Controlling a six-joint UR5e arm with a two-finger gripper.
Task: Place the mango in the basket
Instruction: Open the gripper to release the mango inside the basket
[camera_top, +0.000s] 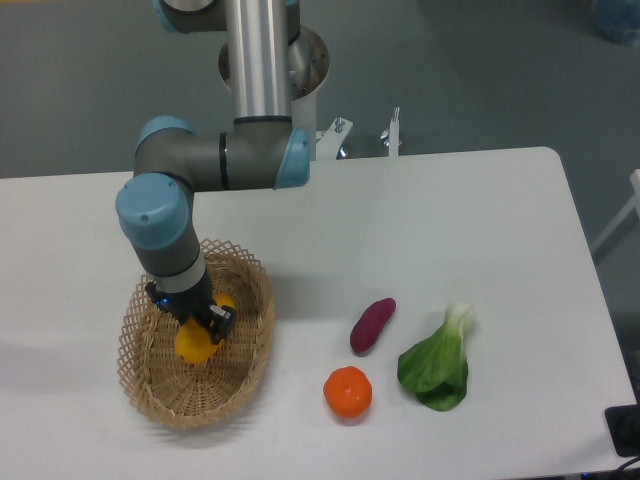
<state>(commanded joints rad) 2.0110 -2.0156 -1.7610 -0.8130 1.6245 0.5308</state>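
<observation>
As seen from the single fixed camera, the grey-and-blue robot arm (215, 160) reaches down from its post at the rear of the white table (450, 220) into the large oval tan wicker basket (255, 340) with an open lattice rim, which sits at the table's front left. The black two-finger gripper (203, 322) is inside the basket, low over its woven floor. The smooth yellow-orange mango (195, 343) lies within the basket, directly at the gripper; part of the fruit shows below and to either side of the black fingers. The fingers appear to straddle the mango, but whether they press on it or stand slightly apart from it cannot be told at this size, so the grip state is undetermined.

Outside the basket, on the table's front right area, three other items lie apart from one another: a purple oblong sweet potato (372, 325), tilted; a round orange citrus fruit (348, 392) just in front of it, nearest the basket; and a green leafy vegetable with a pale stem (438, 360) to the right of both.
</observation>
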